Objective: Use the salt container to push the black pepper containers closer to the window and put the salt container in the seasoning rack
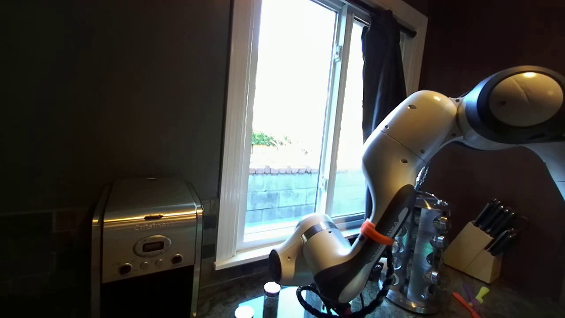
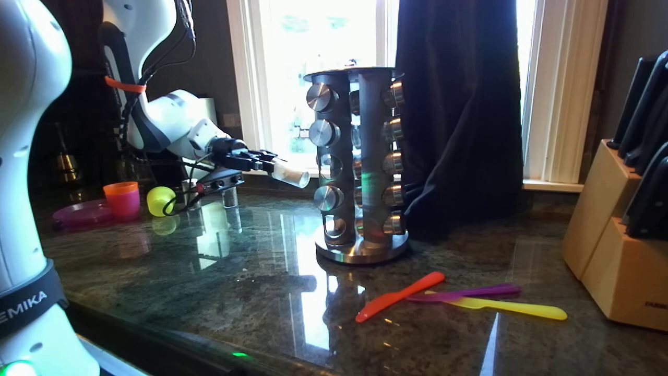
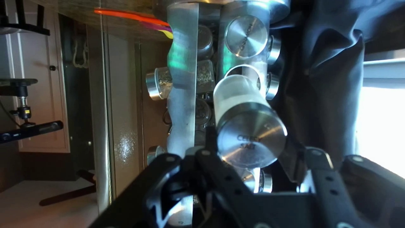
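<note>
My gripper (image 2: pixel 269 163) is shut on the salt container (image 2: pixel 290 175), a jar with white contents. In the wrist view its silver lid (image 3: pixel 251 137) reads celery salt and sits between my fingers (image 3: pixel 251 147). The jar is tilted, its clear end pointing at the seasoning rack (image 2: pixel 373 156). In the wrist view that end overlaps an empty round hole in the rack (image 3: pixel 182 95); I cannot tell whether it touches. Two small lidded jars (image 2: pixel 229 197), apparently the black pepper containers (image 1: pixel 270 302), stand on the counter below the window (image 1: pixel 291 88); they also show behind my gripper.
Orange, purple and yellow plastic knives (image 2: pixel 402 296) lie in front of the rack. A knife block (image 2: pixel 605 240) stands beyond them. A dark curtain (image 2: pixel 459 115) hangs behind the rack. Cups (image 2: pixel 122 201), a purple plate (image 2: pixel 83 213) and a silver appliance (image 1: pixel 150 229) are farther off.
</note>
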Robot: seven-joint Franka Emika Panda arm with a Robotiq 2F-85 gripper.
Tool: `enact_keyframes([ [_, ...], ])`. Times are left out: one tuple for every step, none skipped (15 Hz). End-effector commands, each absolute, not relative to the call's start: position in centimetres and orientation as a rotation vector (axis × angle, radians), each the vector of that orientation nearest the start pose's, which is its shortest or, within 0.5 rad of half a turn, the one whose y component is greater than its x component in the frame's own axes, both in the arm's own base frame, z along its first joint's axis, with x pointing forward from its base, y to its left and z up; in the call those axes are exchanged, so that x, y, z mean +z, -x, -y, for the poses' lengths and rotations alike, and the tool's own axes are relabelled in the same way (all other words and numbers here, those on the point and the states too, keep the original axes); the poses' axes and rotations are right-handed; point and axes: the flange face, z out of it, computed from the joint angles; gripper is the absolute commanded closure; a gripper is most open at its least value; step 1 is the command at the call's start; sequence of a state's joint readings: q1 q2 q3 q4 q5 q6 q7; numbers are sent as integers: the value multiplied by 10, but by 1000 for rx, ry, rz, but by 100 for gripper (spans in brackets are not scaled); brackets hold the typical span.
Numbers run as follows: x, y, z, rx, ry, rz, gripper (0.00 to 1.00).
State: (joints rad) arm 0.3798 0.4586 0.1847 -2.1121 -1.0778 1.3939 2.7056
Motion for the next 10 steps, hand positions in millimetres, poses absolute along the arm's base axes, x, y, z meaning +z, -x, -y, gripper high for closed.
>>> enact_keyframes([
  [198,-467,-155,1151,-1342,1358,75],
  [196,-468,-149,1146,-1335,1356,75],
  [194,-469,-145,1140,-1334,1360,75],
  [192,-470,-142,1136,-1334,1365,75],
  [191,-471,-139,1135,-1337,1369,75],
  [189,-472,-137,1135,-1335,1371,75],
  [187,-474,-134,1136,-1336,1370,75],
  [187,-476,-132,1138,-1337,1368,75],
  [186,-478,-129,1146,-1333,1369,75],
  [187,-479,-127,1151,-1332,1368,75],
])
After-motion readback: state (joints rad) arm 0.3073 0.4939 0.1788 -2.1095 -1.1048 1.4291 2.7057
